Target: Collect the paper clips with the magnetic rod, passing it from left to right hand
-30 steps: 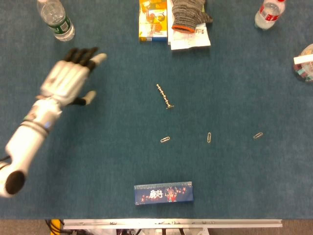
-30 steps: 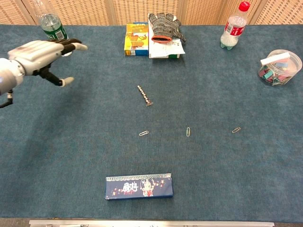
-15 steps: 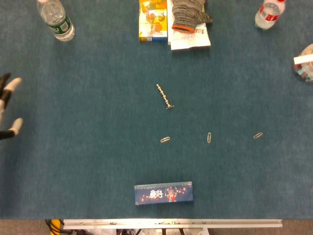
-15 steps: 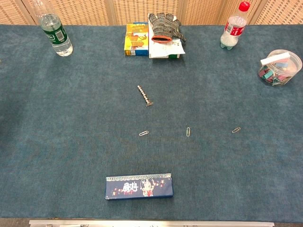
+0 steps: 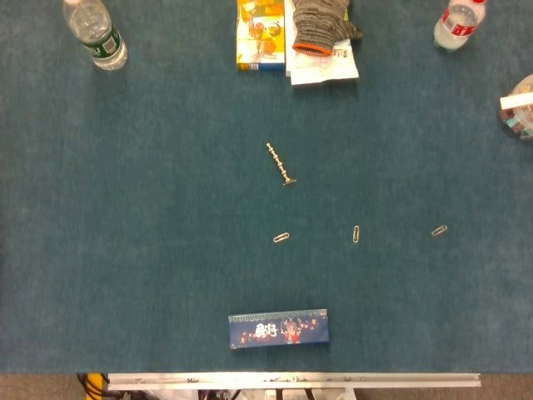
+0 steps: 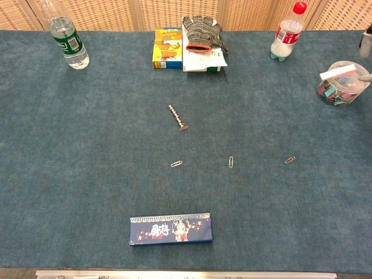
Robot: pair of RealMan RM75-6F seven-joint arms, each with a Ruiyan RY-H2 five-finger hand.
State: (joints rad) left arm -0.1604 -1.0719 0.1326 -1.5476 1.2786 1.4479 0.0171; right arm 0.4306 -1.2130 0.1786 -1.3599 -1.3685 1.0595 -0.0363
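The left hand, which a second ago hovered spread above the far left of the counter point(image 5: 125, 250) near the green-labelled water bottle point(image 5: 96, 33), has drawn off to the left and is now out of both views, so how its fingers lie cannot be told. At the same time a sliver of the right hand point(image 6: 366, 43) has come in at the right edge of the chest view, just above the clear tub of binder clips point(image 6: 343, 82); too little of it shows to tell whether its fingers are spread or curled, and nothing is seen in it. The magnetic rod point(image 5: 281, 164) lies untouched mid-counter, pointing away at a slant, and the three paper clips point(image 5: 356, 234) lie in a loose row just nearer than it, well apart from each other. By the look of it the pick-up has not begun: the right hand is the one now coming in to reach over the counter.
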